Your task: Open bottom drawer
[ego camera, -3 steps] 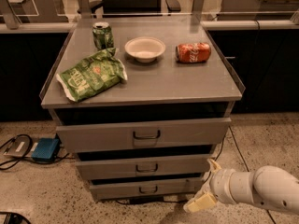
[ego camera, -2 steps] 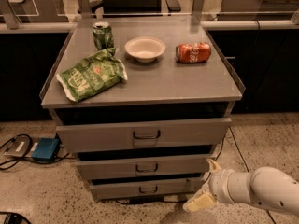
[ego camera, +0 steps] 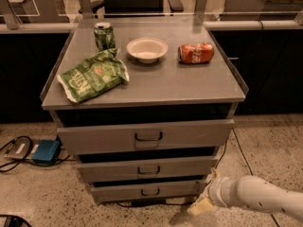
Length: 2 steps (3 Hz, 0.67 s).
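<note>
Down at floor level, the robot's white arm is reaching in from the lower right, and its cream-tipped gripper (ego camera: 204, 200) is hovering just beside the right end of the bottom drawer (ego camera: 118, 192), the shortest grey metal front of the three on the grey metal cabinet (ego camera: 189, 86). The gripper is wide open, and it is gripping nothing that shows. The drawer's small dark loop handle (ego camera: 150, 191) is sitting at the middle of its front, well apart from the gripper. Above it, the mid-sized grey drawer front (ego camera: 180, 167) and the tallest grey drawer front (ego camera: 189, 134) are stacking up under the cabinet top. On that top, a green drinks can (ego camera: 104, 35) is standing upright, a crumpled green crisp bag (ego camera: 92, 77) is lying beside it, a shallow white bowl (ego camera: 147, 49) is sitting in the middle, and a red drinks can (ego camera: 196, 53) is lying on its side. A small blue box (ego camera: 46, 151) is resting on the speckled floor to the left.
</note>
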Tool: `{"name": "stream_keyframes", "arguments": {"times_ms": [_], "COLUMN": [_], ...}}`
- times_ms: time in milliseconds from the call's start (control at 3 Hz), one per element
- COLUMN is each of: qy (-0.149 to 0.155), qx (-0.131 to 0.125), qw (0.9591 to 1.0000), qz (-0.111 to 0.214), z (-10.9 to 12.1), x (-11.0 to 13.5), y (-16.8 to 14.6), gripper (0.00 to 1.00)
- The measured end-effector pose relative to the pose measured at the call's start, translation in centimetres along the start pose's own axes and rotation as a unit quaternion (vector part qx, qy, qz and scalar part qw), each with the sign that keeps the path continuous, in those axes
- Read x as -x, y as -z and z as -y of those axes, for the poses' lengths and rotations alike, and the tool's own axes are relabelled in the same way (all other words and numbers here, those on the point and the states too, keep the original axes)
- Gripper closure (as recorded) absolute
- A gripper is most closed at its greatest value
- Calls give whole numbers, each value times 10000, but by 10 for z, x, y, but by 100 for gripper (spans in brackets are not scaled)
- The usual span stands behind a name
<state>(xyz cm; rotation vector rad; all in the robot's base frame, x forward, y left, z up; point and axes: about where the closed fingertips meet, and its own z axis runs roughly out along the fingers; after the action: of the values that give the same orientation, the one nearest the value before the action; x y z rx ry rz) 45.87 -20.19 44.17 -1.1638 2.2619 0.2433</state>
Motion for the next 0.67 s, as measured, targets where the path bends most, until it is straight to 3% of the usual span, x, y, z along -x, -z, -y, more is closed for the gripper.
{"name": "stream_keyframes", "arguments": {"times_ms": [333, 667], "qy": [1, 394], "qx": [1, 142], "qw": [10000, 9990], "qz": [0, 167], "z": [0, -15], "x": [0, -1], "y": [0, -12], "gripper": [0, 0]}}
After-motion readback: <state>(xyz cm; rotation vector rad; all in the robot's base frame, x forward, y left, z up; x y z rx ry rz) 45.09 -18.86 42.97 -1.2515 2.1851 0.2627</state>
